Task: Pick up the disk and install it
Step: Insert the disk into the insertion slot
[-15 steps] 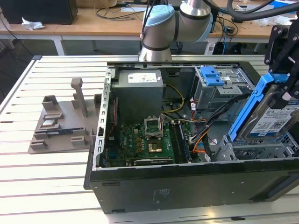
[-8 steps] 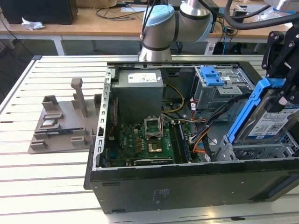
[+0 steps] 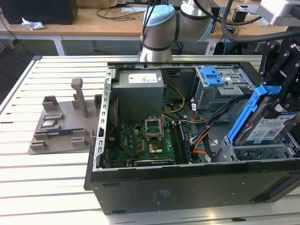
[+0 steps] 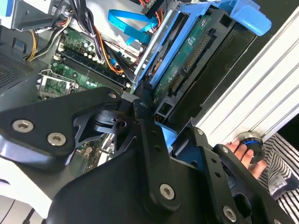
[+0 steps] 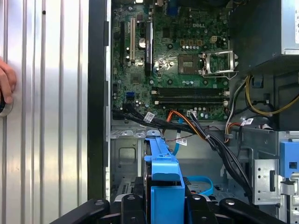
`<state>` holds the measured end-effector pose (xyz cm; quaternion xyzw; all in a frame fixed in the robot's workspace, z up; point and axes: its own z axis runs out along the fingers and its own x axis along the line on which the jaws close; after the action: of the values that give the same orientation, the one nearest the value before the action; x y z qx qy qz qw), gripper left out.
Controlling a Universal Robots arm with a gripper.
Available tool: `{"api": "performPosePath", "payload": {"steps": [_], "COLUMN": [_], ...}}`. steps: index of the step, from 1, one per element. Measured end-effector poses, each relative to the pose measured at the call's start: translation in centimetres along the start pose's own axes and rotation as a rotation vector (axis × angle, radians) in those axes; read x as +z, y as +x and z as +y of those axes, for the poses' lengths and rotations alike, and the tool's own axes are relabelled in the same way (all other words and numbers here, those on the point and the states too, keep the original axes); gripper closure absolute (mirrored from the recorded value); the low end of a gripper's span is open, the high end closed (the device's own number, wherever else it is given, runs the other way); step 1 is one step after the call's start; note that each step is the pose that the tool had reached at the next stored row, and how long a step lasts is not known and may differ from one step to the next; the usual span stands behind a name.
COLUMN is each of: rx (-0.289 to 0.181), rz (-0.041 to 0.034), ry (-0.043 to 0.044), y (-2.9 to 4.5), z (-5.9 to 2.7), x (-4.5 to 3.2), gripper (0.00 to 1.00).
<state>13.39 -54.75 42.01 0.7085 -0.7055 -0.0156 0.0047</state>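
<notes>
The disk (image 3: 267, 126), a silver drive with a white-and-blue label in a blue carrier rail, hangs tilted on edge over the case's end at the exterior view's right. My gripper (image 3: 275, 101) is shut on its upper part. Its lower end sits just above the metal drive bay (image 3: 255, 152). In the second wrist view the disk's green circuit-board side (image 4: 187, 60) faces the camera. In the first wrist view the blue carrier (image 5: 163, 182) stands between my black fingers (image 5: 128, 205), over the bay floor (image 5: 126, 158).
The open computer case (image 3: 187, 187) lies on a slatted metal table (image 3: 47, 183). Inside are a motherboard (image 3: 145, 140), a grey power supply (image 3: 140, 93), cables (image 3: 206, 136) and a blue latch piece (image 3: 213, 75). A grey fixture (image 3: 61, 124) stands at the exterior view's left. A hand (image 4: 240, 151) rests on the table.
</notes>
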Motion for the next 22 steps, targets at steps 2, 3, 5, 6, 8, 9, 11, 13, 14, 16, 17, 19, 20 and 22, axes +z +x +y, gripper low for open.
{"api": "performPosePath", "payload": {"steps": [2,3,5,6,8,9,11,13,14,16,17,19,20,22], "rx": [0.0,0.0,0.0,0.0,0.0,0.0,0.0,0.0,0.0,0.0,0.0,0.0,0.0,0.0], "rz": [0.0,0.0,0.0,0.0001,0.0003,0.0001,0.0001,0.0003,0.0003,0.0001,-0.0001,0.0002,0.0001,0.0001], "ry": [-0.0004,-0.0004,-0.0004,-0.0004,-0.0005,-0.0005,-0.0005,-0.0005,-0.0005,-0.0005,-0.0003,-0.0004,-0.0005,-0.0005], "y": [0.01,0.01,0.01,0.02,0.02,0.02,0.02,0.02,0.02,0.02,0.02,0.02,0.02,0.02], "z": [-0.01,-0.02,-0.02,-0.03,-0.04,-0.04,-0.05,-0.04,-0.05,-0.05,-0.05,-0.05,-0.04,-0.05], "x": [0.48,0.58,0.81,0.95,1.2,1.29,1.53,1.53,1.53,1.55,1.56,1.56,1.57,1.58], "gripper": [0.63,0.63,0.63,0.63,0.63,0.63,0.63,0.63,0.63,0.63,0.63,0.56,0.56,0.56]}}
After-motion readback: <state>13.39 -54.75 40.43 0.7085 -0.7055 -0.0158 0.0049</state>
